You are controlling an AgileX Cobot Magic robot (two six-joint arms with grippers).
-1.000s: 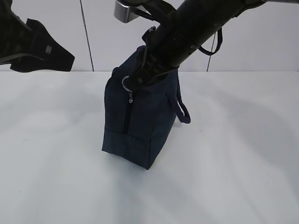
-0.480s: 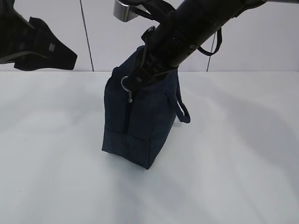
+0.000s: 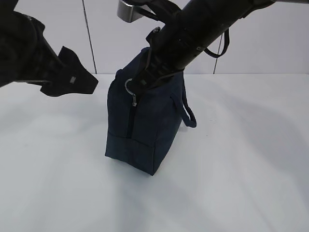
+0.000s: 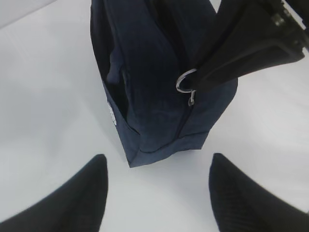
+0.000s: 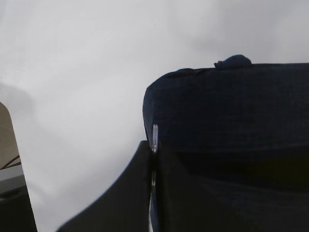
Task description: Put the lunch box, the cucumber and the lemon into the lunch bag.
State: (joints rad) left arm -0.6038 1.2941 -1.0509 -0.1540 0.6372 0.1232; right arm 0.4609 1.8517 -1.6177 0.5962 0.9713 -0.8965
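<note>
The white desk (image 3: 241,169) carries the lunch bag (image 3: 145,130), standing upright near the middle, its top hidden behind the right arm (image 3: 203,24). The right gripper (image 3: 140,86) has its jaws pinched on the silver ring pull (image 4: 185,81). The left gripper (image 4: 157,193) hovers beside the bag, jaws spread, tips in view.

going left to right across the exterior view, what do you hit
left gripper → silver ring pull on the near end of the lunch bag → right gripper, fingers shut on the ring → strap handle hanging off the bag's right side
</note>
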